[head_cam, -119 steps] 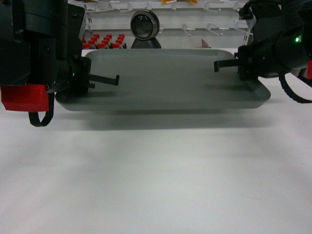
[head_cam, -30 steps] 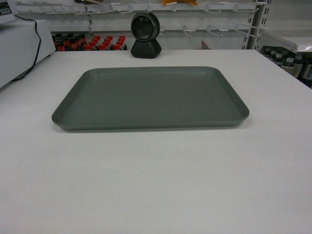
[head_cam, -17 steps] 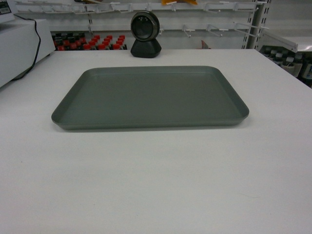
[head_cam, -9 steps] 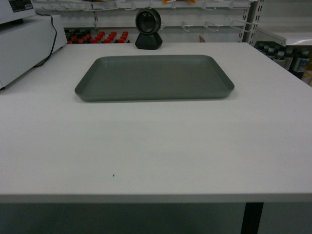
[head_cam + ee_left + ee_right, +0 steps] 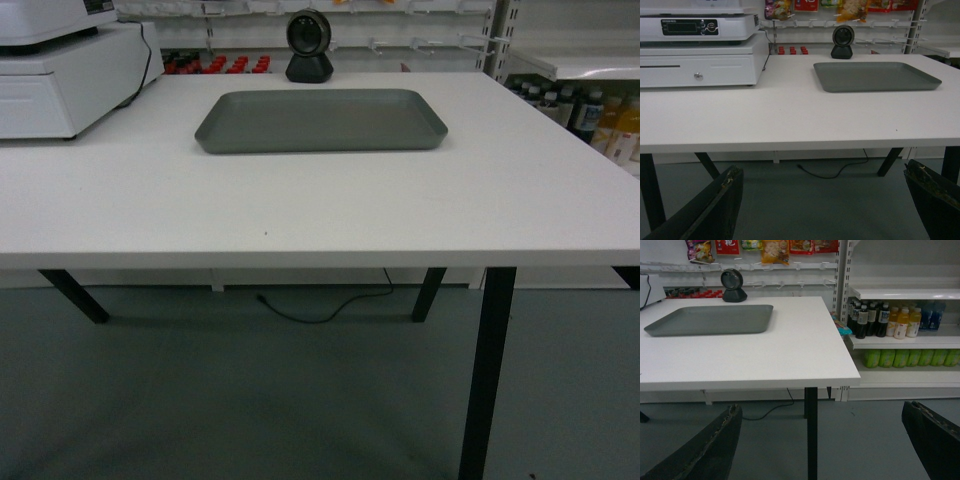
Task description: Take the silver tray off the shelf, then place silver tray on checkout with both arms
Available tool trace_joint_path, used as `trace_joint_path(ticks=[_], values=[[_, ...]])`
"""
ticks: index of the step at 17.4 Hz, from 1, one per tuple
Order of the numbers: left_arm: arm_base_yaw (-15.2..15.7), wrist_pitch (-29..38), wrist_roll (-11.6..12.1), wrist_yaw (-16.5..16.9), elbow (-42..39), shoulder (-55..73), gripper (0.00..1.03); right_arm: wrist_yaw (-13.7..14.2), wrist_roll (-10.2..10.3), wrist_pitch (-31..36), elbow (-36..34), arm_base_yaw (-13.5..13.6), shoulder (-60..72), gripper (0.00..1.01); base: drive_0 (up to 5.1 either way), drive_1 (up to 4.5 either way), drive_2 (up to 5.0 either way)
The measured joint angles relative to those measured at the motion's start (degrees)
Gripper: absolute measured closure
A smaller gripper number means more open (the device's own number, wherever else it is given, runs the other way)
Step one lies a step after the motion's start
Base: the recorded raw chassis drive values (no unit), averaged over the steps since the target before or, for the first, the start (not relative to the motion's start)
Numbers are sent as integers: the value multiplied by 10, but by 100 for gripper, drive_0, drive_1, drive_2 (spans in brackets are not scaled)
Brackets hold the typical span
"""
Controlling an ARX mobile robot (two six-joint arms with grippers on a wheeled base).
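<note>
Head view first: the large rectangular dull grey-silver metal tray (image 5: 321, 121) with rounded corners and a low raised rim lies flat on the big white worktop of the checkout (image 5: 300, 215), toward its far side, just in front of the black dome-shaped scanner (image 5: 309, 47) and apart from it. No arm shows in this view. A white cash register box (image 5: 70, 75) sits on the worktop's left end, well apart from the tray.

From the left wrist camera, the left gripper (image 5: 825, 200) points at the worktop from above and short of its near edge; its two dark fingers (image 5: 715, 210) stand wide apart at the frame's lower corners, holding nothing. The right gripper (image 5: 827, 440) reads the same: fingers (image 5: 710, 450) spread, empty, with white shelves of bottled drinks (image 5: 895, 320) off to the right.

By my reading the placing is done: the tray rests level, all four corners down, nothing touching it. What remains is only a clean retreat. To do that well, both arms should be kept high and clear of the worktop's edge and its slanted dark legs (image 5: 485, 370), the fingers left apart so nothing snags, and the base moved straight, minding the black cable (image 5: 325, 305) lying on the floor beneath.
</note>
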Motion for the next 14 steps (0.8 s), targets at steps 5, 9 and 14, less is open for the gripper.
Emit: trace_joint_path(ticks=[5,9,14], values=[[0,-1,0,-1,0,0,5,0,0,1,0,0,0,3,0,-81,81],[0,0,0,-1,0,0,5,0,0,0,0,0,0,3,0,0,0],[0,1,0,0,0,0,5,0,0,0,0,0,0,3,0,0,0]])
